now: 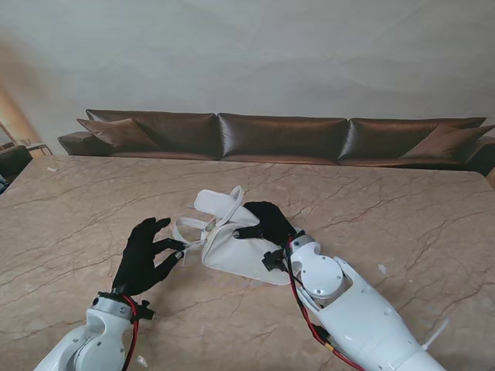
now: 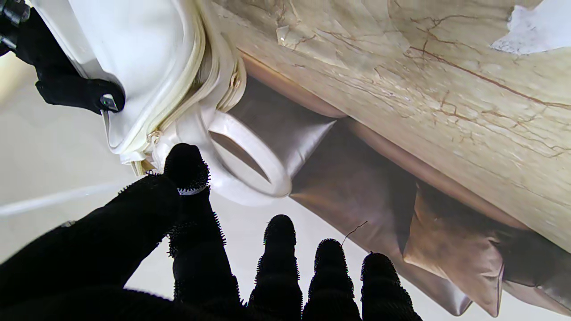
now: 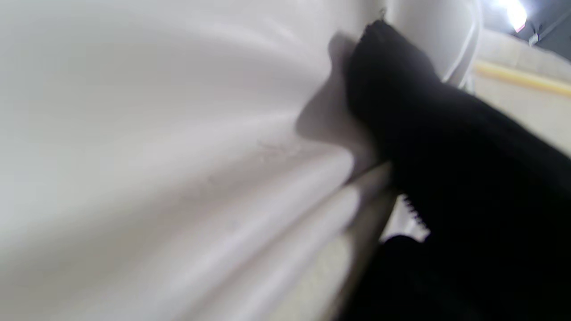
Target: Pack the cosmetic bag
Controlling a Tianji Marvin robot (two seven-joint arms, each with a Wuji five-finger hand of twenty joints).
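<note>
Fingers of your left hand: thumb and forefinger pinched at the bag's end, on the zipper tab or the strap root beside it; which of the two, cannot tell. Other three fingers stand free, apart, touching nothing.

Just past the pinch: strap loops out from the same end, curling away from the fingertips.

Bag, white, is held up above the table between your hands. Long axis runs from your left fingertips toward your right hand, slanting nearer to you on the right.

Right hand rests on the bag's far end, fingers curled over the top edge, pressing into the soft wall. Looks like a hold; wrist view too blurred to confirm a full grip.

Judgement: zipper line follows the long axis, so the coming pull goes along it, left hand nearer the tab, right hand anchoring.
</note>
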